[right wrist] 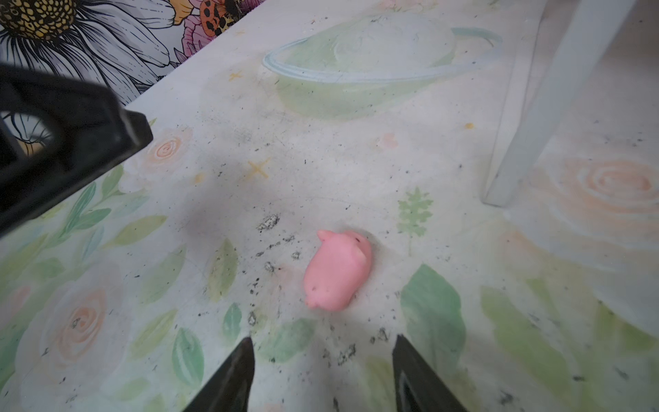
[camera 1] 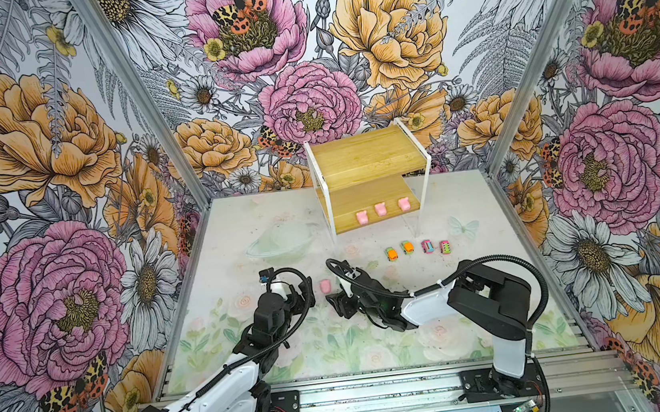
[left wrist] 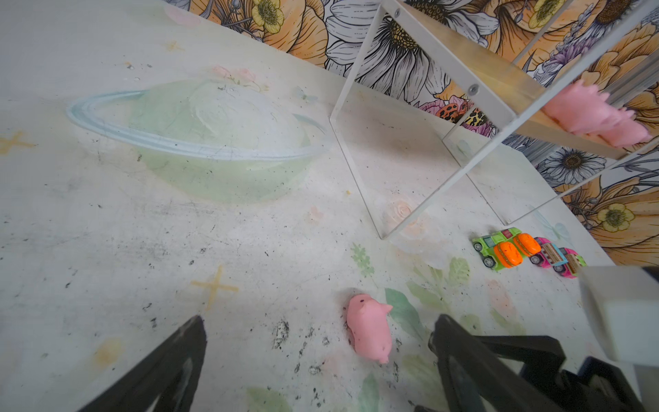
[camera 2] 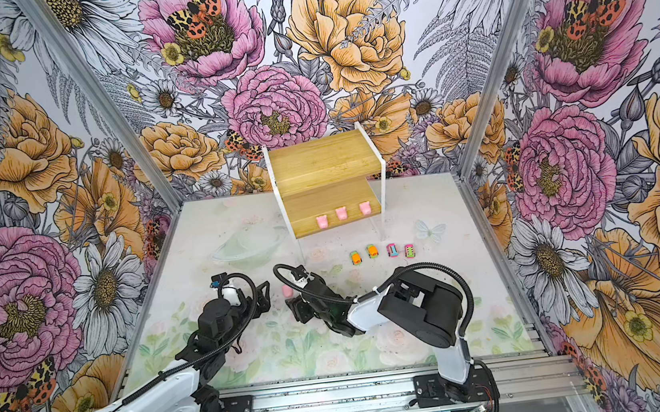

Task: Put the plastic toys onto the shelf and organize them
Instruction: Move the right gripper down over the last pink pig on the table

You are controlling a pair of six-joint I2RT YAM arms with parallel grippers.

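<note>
Left wrist view: pink figures [left wrist: 592, 117] on shelf [left wrist: 506, 76] blur into one lump (count unclear); cars [camera 1: 391, 254] show in clear detail.

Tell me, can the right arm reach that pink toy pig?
Probably yes: the right arm has its jaws open just short of the pink toy pig, only bare table between them.

Left arm [camera 1: 221, 377]: reaches forward from its base, elbow bent, wrist angled down. Left tool [camera 1: 302, 291]: jaws spread wide, nothing between them. Right arm [camera 1: 492, 294]: folded at the elbow, forearm reaching across toward the middle. Right tool [camera 1: 335, 304]: jaws parted, empty, tips pointing toward its counterpart. The two tools are near each other, not touching.
</note>
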